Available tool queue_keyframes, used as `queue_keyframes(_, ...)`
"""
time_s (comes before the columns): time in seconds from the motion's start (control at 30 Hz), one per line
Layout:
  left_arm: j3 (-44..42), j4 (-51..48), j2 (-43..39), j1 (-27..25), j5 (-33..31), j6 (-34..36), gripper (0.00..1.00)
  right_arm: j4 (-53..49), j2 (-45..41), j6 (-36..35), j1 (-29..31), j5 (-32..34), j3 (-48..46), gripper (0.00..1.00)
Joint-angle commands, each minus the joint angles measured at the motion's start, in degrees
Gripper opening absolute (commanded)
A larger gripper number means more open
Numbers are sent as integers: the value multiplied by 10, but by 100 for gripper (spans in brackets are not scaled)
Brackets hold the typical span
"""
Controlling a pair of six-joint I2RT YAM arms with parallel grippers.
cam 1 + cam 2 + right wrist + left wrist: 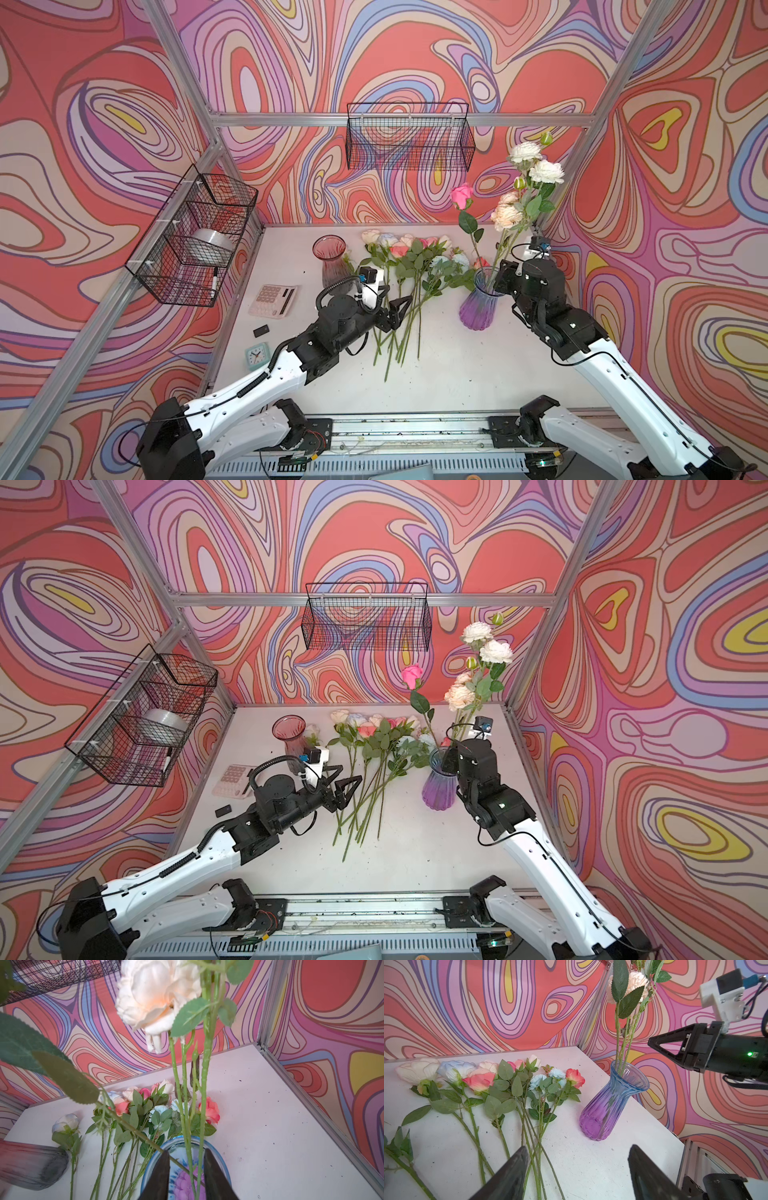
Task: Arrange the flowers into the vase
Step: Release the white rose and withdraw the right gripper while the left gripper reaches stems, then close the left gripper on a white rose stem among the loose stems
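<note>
- Left end effector [578, 1147]: jaws wide apart, empty, above stem ends of flowers [517, 1088] lying on worktop [591, 1167].
- Right end effector [187, 1151]: jaws slightly apart, loose around stems standing in purple vase [610, 1105] just below.

Left arm [232, 403] at 7 o'clock, right arm [623, 386] at 5 o'clock: white shells [141, 891], black joint housings [340, 320], ribbed black cables [257, 380], white camera brackets [371, 291] (green lamp [749, 1054] lit on right wrist).

My left arm is stretched forward and low, with the left hand [350, 774] lying level and its fingers spread wide. My right arm sits higher with the elbow bent, the right hand [187, 1151] aimed inward, fingers parted only narrowly.
</note>
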Motion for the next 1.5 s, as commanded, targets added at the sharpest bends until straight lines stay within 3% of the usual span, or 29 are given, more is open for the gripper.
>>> queue_keyframes(0.0, 2, -8, 10, -2, -41, -8, 76, -45, -25, 4, 0, -39, 31, 31)
queue_keyframes(0.2, 69, -140, 76, -2, -139, -27, 73, -124, -57, -5, -1, -111, 90, 37)
queue_keyframes(0.33, 138, -235, 167, 3, -167, -40, 65, -148, -74, -8, -1, -166, 96, 36)
queue_keyframes(0.5, 260, -361, 322, 39, -127, -64, 39, -155, -106, 5, -1, -177, 63, 17)
queue_keyframes(0.6, 312, -402, 410, 75, -93, -95, 30, -148, -117, 9, -1, -190, 40, 14)
queue_keyframes(0.83, 375, -435, 545, 102, -51, -123, 30, -135, -128, 3, -1, -193, 11, 15)
queue_keyframes(0.93, 381, -431, 572, 102, -29, -123, 29, -129, -129, -3, -1, -193, 8, 16)
queue_keyframes(1.27, 359, -429, 557, 102, -51, -117, 23, -115, -128, -9, -1, -202, 4, 17)
queue_keyframes(1.37, 368, -443, 569, 102, -49, -102, 15, -116, -127, -10, -1, -202, 9, 17)
queue_keyframes(1.47, 361, -441, 576, 102, -46, -100, 0, -118, -129, -10, 0, -202, 15, 17)
